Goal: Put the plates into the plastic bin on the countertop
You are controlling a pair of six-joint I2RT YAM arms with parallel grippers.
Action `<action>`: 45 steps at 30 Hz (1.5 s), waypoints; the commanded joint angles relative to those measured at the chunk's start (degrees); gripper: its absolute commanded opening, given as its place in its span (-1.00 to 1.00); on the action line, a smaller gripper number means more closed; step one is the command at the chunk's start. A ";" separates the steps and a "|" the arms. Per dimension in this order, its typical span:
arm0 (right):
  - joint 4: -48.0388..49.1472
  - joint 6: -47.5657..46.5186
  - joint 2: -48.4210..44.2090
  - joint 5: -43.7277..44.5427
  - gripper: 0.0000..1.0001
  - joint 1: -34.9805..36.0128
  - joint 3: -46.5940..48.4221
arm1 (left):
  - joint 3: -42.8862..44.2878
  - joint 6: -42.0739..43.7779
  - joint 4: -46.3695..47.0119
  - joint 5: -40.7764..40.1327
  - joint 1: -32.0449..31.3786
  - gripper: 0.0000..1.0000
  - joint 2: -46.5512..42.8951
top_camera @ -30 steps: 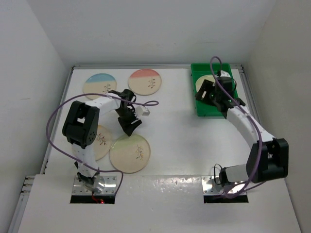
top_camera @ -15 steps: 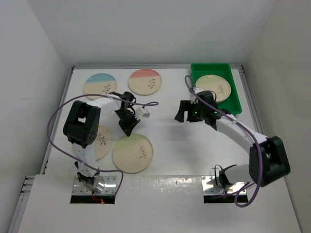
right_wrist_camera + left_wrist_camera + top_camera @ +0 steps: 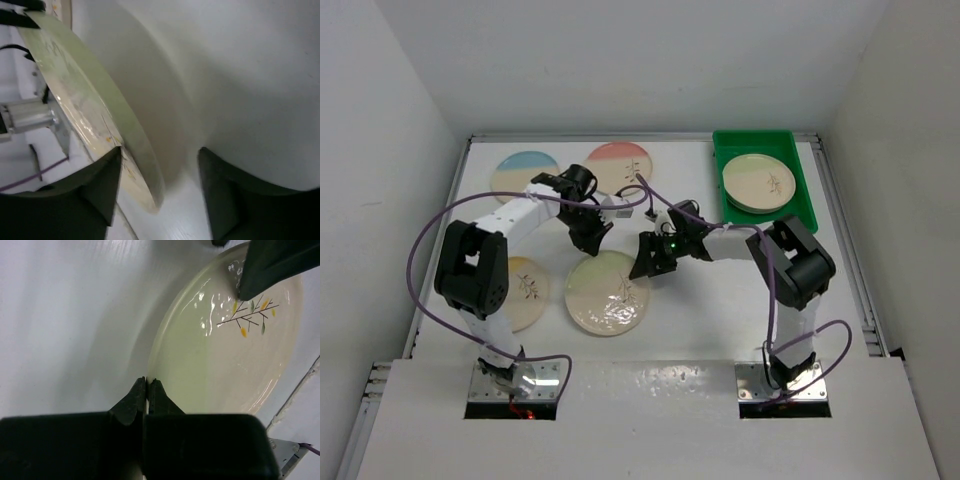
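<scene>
A green-segment plate stands tilted, its far edge raised off the white countertop. My left gripper is shut on that raised rim. My right gripper is open, and its fingers straddle the same plate's right rim without closing on it. One plate lies in the green plastic bin at the back right. A blue plate and a pink plate lie at the back left. A yellow plate lies partly under the left arm.
Both arms reach to the middle of the countertop, their purple cables looping above it. White walls enclose the countertop on the left, back and right. Raised pale edges run along its sides.
My left gripper shut on the green-segment plate's rim and tipped it up, shifting it right. My right arm swung from the bin, leaving a plate there, over to this plate's rim.
</scene>
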 commanded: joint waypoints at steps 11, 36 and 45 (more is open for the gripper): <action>23.10 17.18 -0.59 -11.45 -1.00 -3.78 -5.94 | 4.23 -4.46 4.64 -3.00 3.63 -0.76 0.26; 24.25 37.76 -8.69 17.64 -1.00 -49.23 -0.58 | 2.23 -5.87 1.12 -9.08 24.90 0.16 -6.33; 17.33 34.86 -3.67 17.20 -0.85 -49.85 1.61 | -2.61 -4.21 0.51 -10.65 31.05 0.22 -6.86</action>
